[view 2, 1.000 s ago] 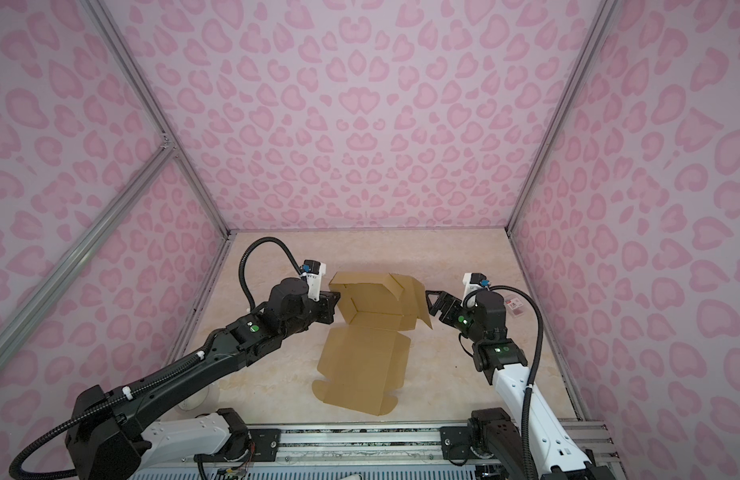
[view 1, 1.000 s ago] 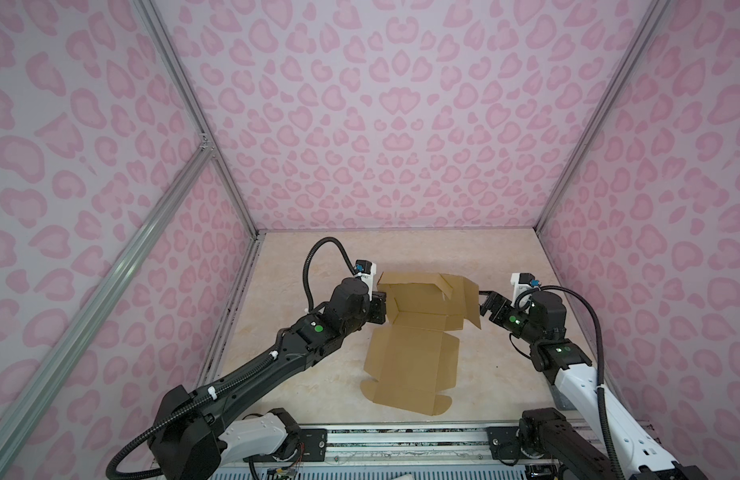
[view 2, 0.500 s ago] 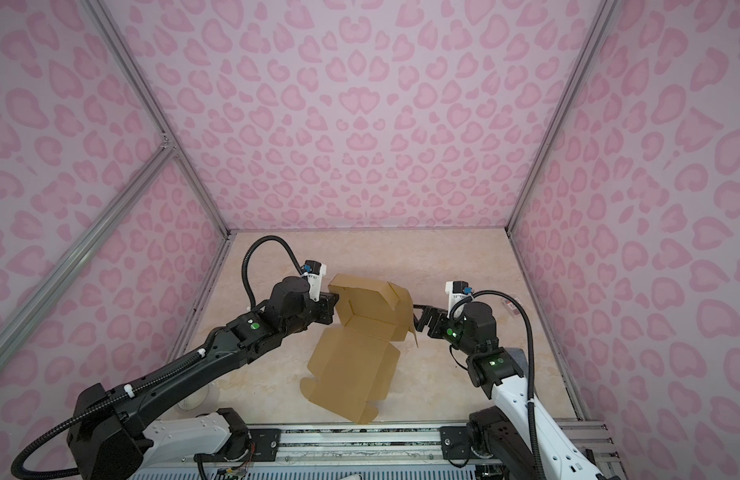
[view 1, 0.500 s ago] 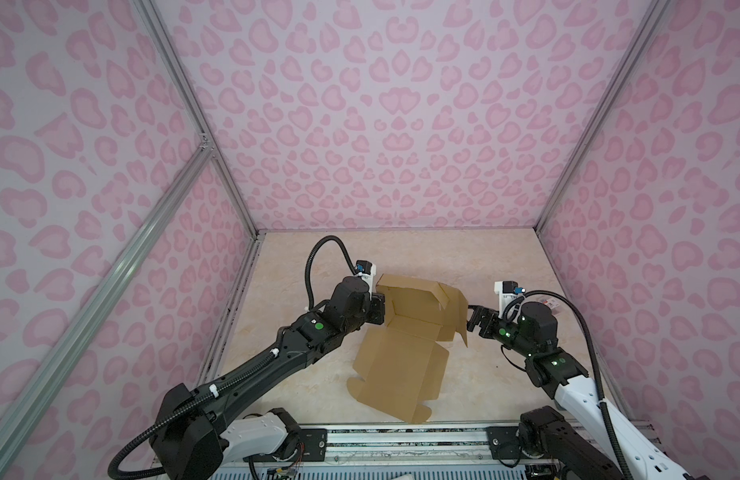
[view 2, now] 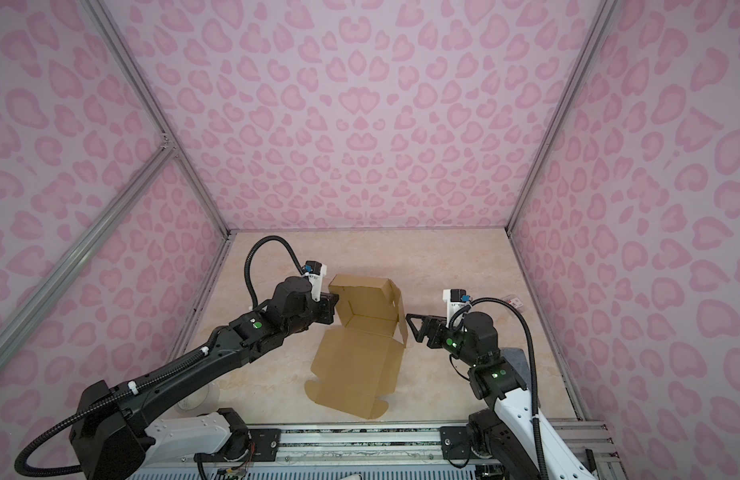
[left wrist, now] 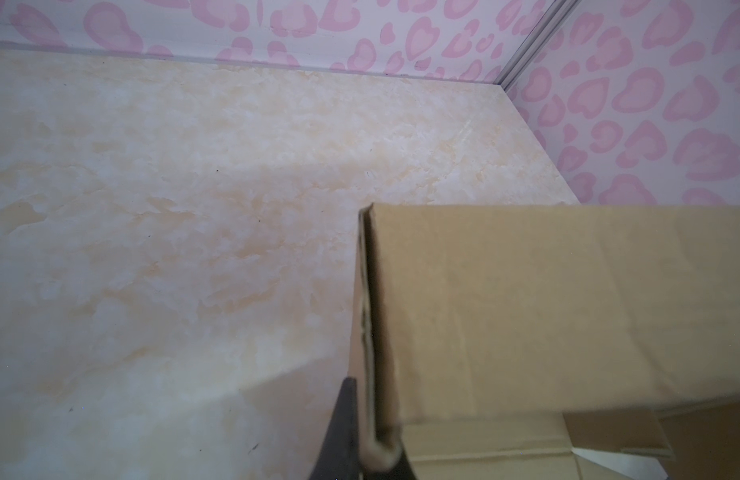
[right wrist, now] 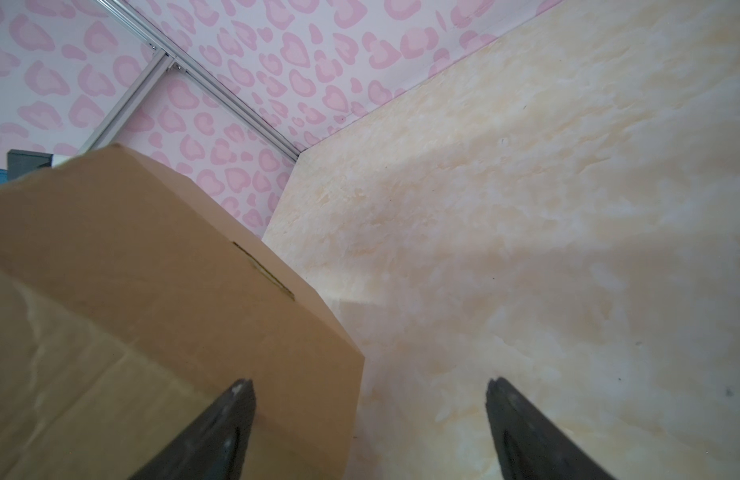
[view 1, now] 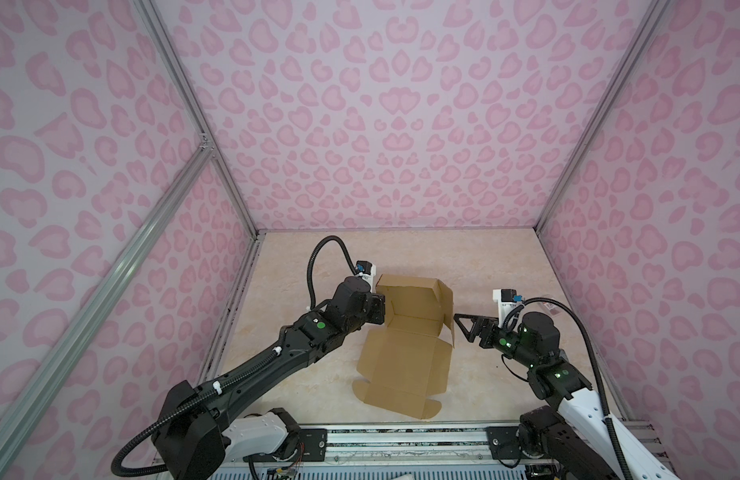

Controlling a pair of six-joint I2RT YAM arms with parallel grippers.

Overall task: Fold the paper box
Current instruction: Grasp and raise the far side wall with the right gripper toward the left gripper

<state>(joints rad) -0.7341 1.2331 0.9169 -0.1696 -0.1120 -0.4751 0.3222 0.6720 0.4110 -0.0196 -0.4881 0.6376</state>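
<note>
Your right gripper [view 1: 463, 328], jaws spread, has pushed the box [view 1: 405, 361] wall ahead of it upright; your left gripper [view 1: 378, 311] pinches the opposite wall; I judge the sides nearly formed.

Bright, even light, soft shadows; wrist views blur close up.

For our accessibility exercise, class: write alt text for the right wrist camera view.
The right gripper, jaws wide open, faces the outer wall of a plain brown cardboard paper box on a cream marbled table, with pink heart-patterned walls behind.
</note>
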